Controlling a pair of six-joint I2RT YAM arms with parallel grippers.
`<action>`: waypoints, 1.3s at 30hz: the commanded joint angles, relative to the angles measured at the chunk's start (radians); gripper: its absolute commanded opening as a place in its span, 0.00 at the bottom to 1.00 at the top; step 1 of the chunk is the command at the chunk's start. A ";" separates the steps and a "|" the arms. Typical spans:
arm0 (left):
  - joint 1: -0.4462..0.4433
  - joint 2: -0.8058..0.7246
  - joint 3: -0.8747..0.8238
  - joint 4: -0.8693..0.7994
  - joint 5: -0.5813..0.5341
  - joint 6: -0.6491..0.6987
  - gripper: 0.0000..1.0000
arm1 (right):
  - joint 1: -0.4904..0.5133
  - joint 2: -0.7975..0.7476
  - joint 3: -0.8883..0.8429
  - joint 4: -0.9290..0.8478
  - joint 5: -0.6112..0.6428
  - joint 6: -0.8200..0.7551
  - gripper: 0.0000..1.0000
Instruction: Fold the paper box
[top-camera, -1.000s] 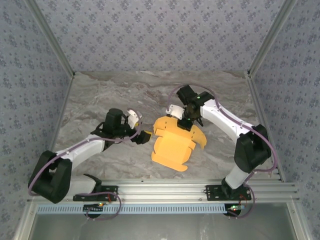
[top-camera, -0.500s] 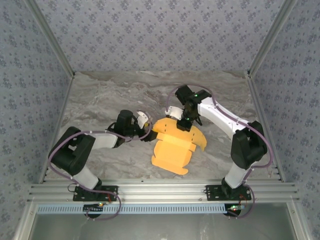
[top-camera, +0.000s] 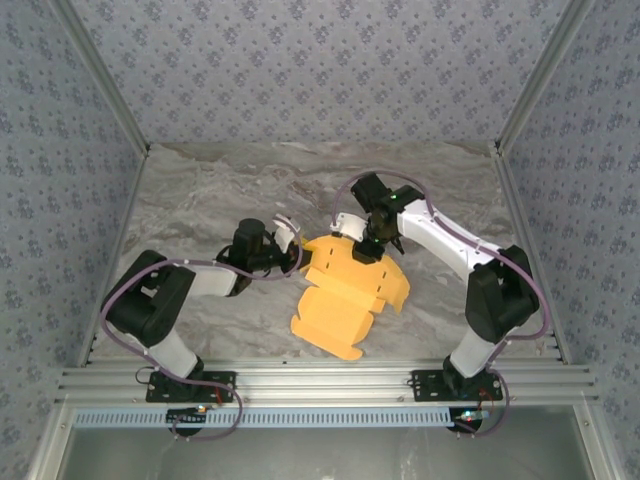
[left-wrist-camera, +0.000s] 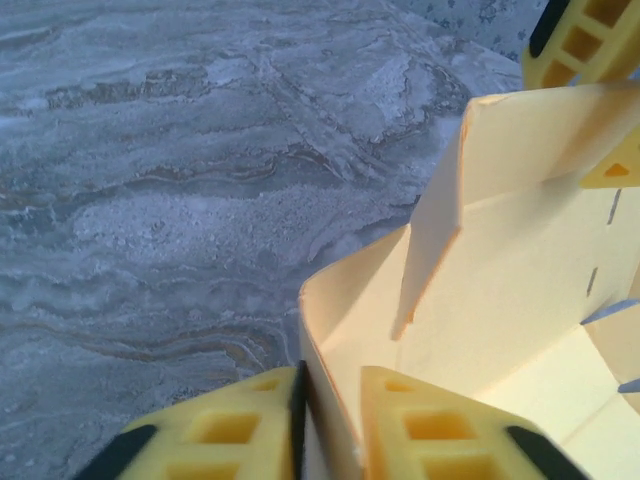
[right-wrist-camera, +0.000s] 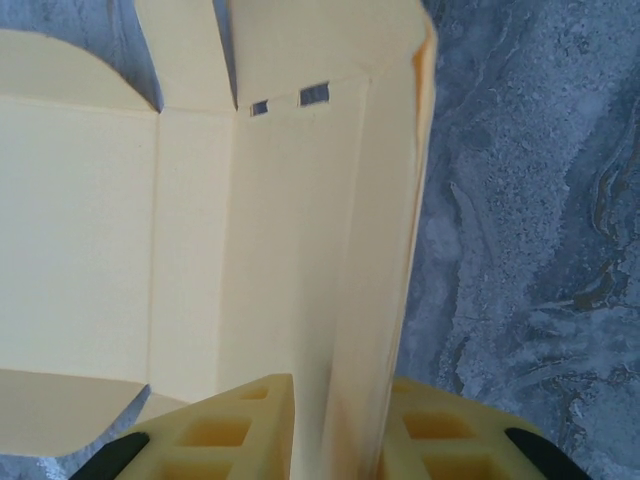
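**At mid-table, a half-raised box worked from two sides**

In the middle of the table (top-camera: 200, 200) the paper box (top-camera: 345, 295) lies mostly as an open sheet. Its flat panels point towards the near edge and its far end is lifted. The left gripper (top-camera: 298, 262) is at the far left corner, with its fingers closing on the thin edge of an upright side wall. The right gripper (top-camera: 362, 250) straddles a raised wall at the far end. Its fingers stand slightly apart, and I cannot tell whether they press the card or merely flank it.

The likeliest trouble is the raised wall springing back flat if the right side has no real hold. If the two arms pull in different directions, the thin card could crease off its score lines or tear at the small slots. The sheet could also slide, since the grey, veined, stone-look top looks smooth and nothing anchors the flat panels.

Blue-grey patterned walls (top-camera: 300, 70) close in three sides, and a metal rail (top-camera: 330, 382) runs along the near edge.
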 joint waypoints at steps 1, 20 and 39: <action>-0.006 0.017 0.000 0.035 0.034 -0.001 0.17 | 0.008 -0.041 -0.012 0.025 0.015 0.007 0.24; -0.012 -0.104 -0.037 -0.035 -0.389 -0.418 0.00 | 0.035 -0.228 -0.091 0.490 0.202 0.585 0.86; -0.012 -0.155 -0.022 -0.115 -0.392 -0.616 0.00 | 0.254 -0.155 -0.417 0.796 0.125 0.920 0.82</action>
